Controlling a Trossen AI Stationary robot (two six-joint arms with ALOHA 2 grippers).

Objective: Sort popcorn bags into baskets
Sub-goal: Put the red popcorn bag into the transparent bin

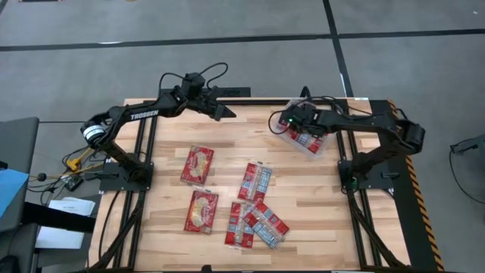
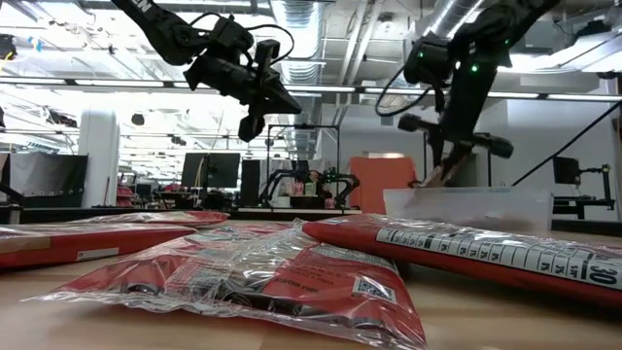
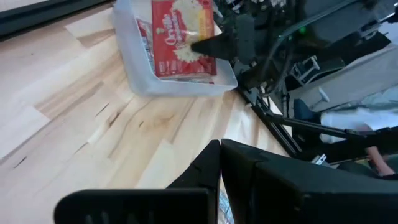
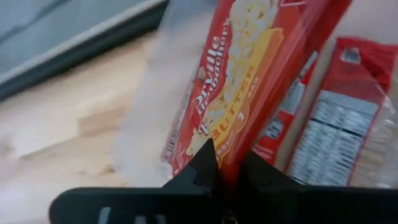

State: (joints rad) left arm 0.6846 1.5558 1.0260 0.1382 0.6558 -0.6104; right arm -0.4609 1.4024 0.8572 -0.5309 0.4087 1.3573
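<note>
Right gripper hangs over the shallow clear plastic tub, fingers pinched on the edge of a flat red popcorn packet with a yellow-cream picture. Packet slants down into the tub, another red packet just beside it. Left gripper hovers well apart, fingers closed, empty.

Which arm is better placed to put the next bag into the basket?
The right. The right gripper is shut on a bag and hangs over the basket. The left gripper is raised at the far side, above no bag.
</note>
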